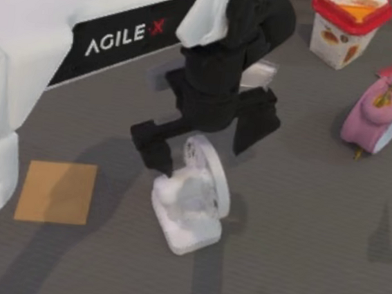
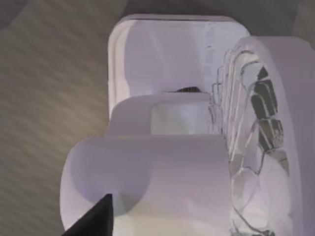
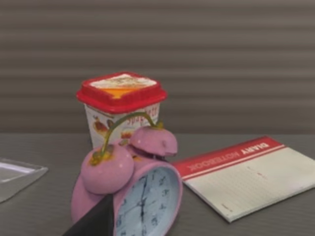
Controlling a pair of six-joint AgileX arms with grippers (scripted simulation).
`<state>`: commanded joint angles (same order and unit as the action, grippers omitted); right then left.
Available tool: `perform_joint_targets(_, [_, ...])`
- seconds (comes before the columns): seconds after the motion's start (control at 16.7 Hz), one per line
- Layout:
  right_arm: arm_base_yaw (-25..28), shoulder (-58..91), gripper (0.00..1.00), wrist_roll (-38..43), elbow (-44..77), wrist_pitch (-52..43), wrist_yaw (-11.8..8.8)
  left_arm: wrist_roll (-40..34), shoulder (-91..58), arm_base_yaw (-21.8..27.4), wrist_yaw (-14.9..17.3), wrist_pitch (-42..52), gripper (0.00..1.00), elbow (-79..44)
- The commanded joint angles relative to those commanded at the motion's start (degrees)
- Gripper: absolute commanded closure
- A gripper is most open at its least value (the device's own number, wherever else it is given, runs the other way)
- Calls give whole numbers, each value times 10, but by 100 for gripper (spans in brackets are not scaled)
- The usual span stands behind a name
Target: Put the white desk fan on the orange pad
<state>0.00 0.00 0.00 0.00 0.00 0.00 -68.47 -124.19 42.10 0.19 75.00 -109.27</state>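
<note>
**Left gripper straddles the fan at mid-table**

From my remote seat I see my left arm reaching in from the top view's left side, its gripper (image 1: 206, 146) spread wide above the white desk fan (image 1: 192, 202). One dark finger (image 1: 156, 146) drops just beside the fan's round grilled head on its left; the other hangs to the right, apart from it. Nothing is held between them. The fan stands on the grey table (image 1: 299, 226) near the middle, its chunky base (image 2: 162, 64) flat on the surface. In the left wrist view the fan's white body fills most of the frame from close above, the grilled head along the right edge. The orange pad (image 1: 57, 192) lies bare well to the fan's left. My right arm does not show from above; I cannot tell how its gripper stands. Its wrist camera faces a pink alarm clock (image 3: 133, 191), a red-lidded tub (image 3: 120, 105) behind it, and a notebook (image 3: 246, 174) beside them.
</note>
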Motion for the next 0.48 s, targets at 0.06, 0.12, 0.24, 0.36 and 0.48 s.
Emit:
perform_joint_targets(0.06, [0,0,0,0,0,0,0,0,0,0,0,0,0,0])
perform_joint_targets(0.12, [0,0,0,0,0,0,0,0,0,0,0,0,8,0])
perform_joint_targets(0.24, [0,0,0,0,0,0,0,0,0,0,0,0,23,0])
perform_joint_targets(0.36, [0,0,0,0,0,0,0,0,0,0,0,0,38,0])
perform_joint_targets(0.48, [0,0,0,0,0,0,0,0,0,0,0,0,53,0])
